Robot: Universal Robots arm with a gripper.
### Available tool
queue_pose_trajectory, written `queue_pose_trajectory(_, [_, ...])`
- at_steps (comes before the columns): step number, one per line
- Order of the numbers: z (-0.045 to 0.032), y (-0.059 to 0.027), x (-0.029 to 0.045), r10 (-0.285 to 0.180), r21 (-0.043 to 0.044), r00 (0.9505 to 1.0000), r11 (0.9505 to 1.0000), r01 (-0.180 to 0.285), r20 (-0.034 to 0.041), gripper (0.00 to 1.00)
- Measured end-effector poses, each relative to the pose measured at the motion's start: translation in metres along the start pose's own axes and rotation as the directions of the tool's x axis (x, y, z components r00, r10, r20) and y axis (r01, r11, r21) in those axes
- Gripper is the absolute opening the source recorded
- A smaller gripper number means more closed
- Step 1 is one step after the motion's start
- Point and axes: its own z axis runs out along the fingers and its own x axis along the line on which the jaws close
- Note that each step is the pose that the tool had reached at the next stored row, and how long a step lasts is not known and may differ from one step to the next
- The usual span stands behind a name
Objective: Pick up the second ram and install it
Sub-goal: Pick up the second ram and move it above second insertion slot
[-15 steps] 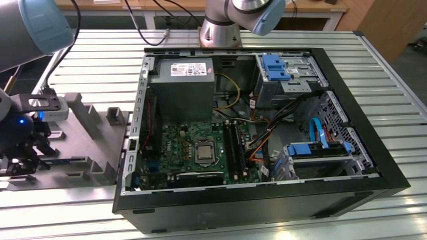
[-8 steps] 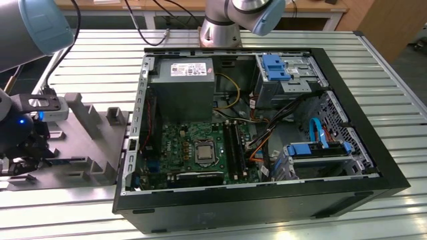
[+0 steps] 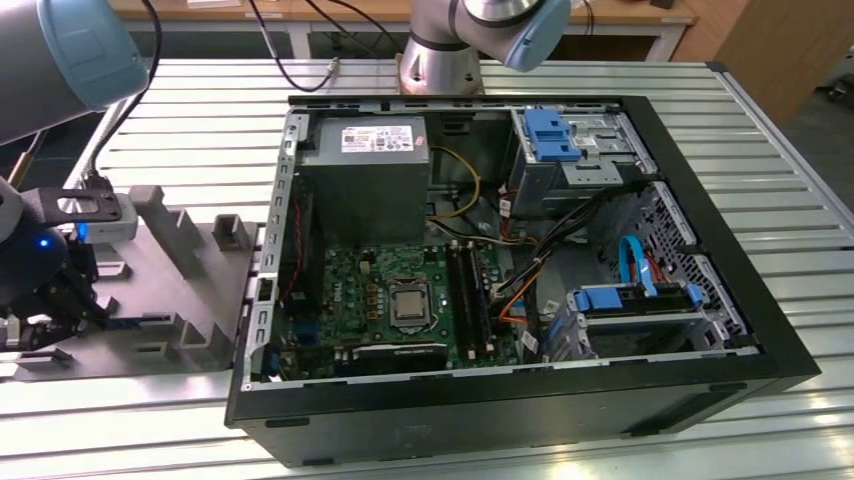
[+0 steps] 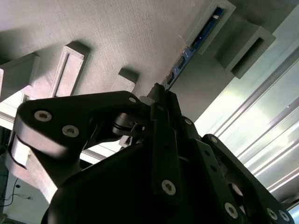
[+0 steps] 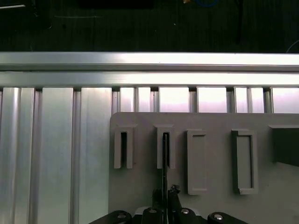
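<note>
The second ram (image 5: 165, 156) stands on edge in a narrow slot of the grey holder (image 5: 215, 200), and its thin edge runs back to my fingertips. In the second wrist view its blue-green edge (image 4: 200, 38) leads from the slot to the black fingers (image 4: 164, 100). My gripper (image 5: 164, 193) is shut on the near end of the stick, which still sits in the slot. In the exterior view the gripper (image 3: 51, 312) hangs over the holder (image 3: 187, 290) at that view's far left, well away from the open computer case (image 3: 534, 420).
Inside the case lie the motherboard (image 3: 374, 300) with its silver processor socket (image 3: 407, 303) and long black memory slots (image 3: 467, 295). A power supply (image 3: 363, 170), drive cages and cables sit around it. The holder has further empty slots (image 5: 196, 161). Everything rests on a ribbed aluminium table (image 3: 200, 130).
</note>
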Motion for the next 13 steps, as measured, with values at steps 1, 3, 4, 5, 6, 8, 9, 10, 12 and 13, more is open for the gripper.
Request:
queue_pose_trajectory(1, [0.0, 0.0, 0.0, 0.0, 0.0, 1.0, 1.0, 0.0, 0.0, 0.19])
queue_pose_trajectory(3, [0.0, 0.0, 0.0, 0.0, 0.0, 1.0, 1.0, 0.0, 0.0, 0.19])
queue_pose_trajectory(4, [0.0, 0.0, 0.0, 0.0, -0.0001, 1.0, 1.0, 0.0, 0.0, 0.19])
queue_pose_trajectory(5, [0.0, 0.0, 0.0, 0.0, 0.0, 1.0, 1.0, 0.0, 0.0, 0.19])
queue_pose_trajectory(6, [-0.0001, 0.0, 0.0, 0.0, 0.0003, 1.0, 1.0, 0.0, 0.0003, 0.19])
queue_pose_trajectory(8, [-0.0009, 0.0, -0.0001, 0.0, 0.0002, 1.0, 1.0, 0.0, 0.0002, 0.19])
queue_pose_trajectory(9, [-0.0009, 0.0, -0.0001, 0.0, 0.0002, 1.0, 1.0, 0.0, 0.0002, 0.19])
queue_pose_trajectory(10, [-0.001, 0.0001, -0.0001, 0.0, 0.0002, 1.0, 1.0, 0.0, 0.0002, 0.19])
queue_pose_trajectory(12, [-0.0011, 0.0001, -0.0001, 0.0, 0.0001, 1.0, 1.0, 0.0, 0.0001, 0.19])
queue_pose_trajectory(13, [-0.0011, 0.0001, -0.0001, 0.0, 0.0, 1.0, 1.0, 0.0, 0.0002, 0.19])
